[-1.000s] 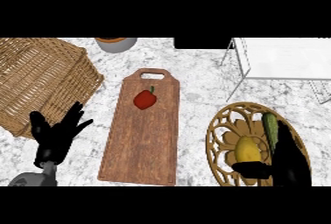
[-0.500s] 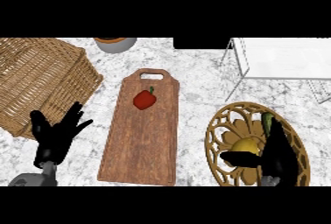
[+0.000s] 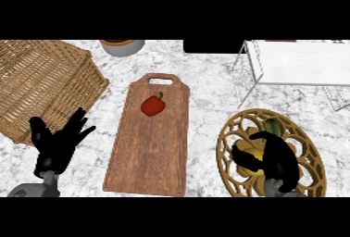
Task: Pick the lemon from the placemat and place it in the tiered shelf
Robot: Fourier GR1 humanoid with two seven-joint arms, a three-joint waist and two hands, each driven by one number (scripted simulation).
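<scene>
Lemon (image 3: 254,152) sits on the round golden placemat (image 3: 232,139) at the lower right of the head view, the only view we have, and our right hand (image 3: 273,159) is over it. The fingers and thumb curl down around the yellow fruit and hide most of it, so we read the hand as closed on the lemon, though we cannot tell whether the fruit has left the mat. A dark green thing (image 3: 273,126) lies just beyond the fingers on the same mat; it looks like a cucumber.

Our left hand (image 3: 58,143) shows at the lower left, fingers spread and upright, resting beside the wicker basket (image 3: 41,83). Between the two hands a long wooden cutting board (image 3: 153,152) lies on the marbled counter (image 3: 205,92), with a small red pepper (image 3: 153,105) on its upper half. A grey pot (image 3: 123,46) stands at the top edge.

The tiered shelf (image 3: 294,65), white with thin wire legs, stands at the upper right, beyond the placemat and well apart from the lemon.

We judge the lemon to be light, stiff and rounded, with a waxy skin that could roll or slip out of a pinch at its ends. Taking it around the middle, fingers on one side and thumb on the other, looks the safer hold. The open lattice of the mat may snag fingertips that dig too low.
</scene>
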